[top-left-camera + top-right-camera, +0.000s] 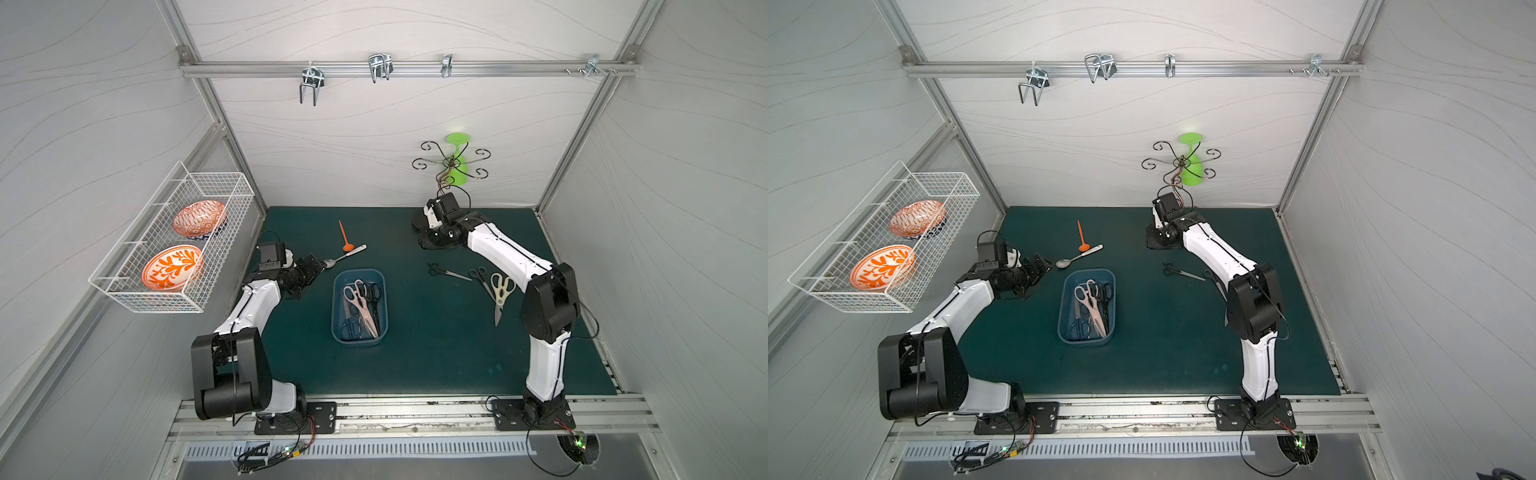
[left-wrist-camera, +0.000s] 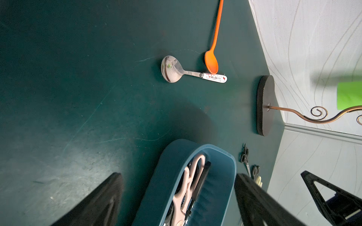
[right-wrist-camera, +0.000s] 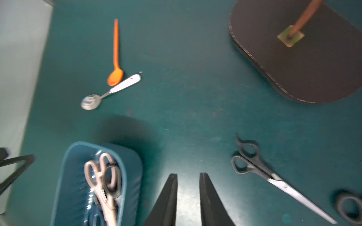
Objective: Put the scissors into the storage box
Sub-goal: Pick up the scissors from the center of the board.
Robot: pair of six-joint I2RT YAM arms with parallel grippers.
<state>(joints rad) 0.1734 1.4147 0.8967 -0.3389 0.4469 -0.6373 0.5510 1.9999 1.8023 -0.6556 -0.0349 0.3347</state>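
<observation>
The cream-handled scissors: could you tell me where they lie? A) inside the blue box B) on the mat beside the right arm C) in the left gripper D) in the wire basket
B: the cream-handled scissors lie on the green mat, outside the blue storage box.

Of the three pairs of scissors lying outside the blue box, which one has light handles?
The cream-white pair, farthest from the box; the thin pair and the middle pair beside it have dark handles.

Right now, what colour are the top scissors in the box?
Pink scissors, clearest in the right wrist view.
</observation>
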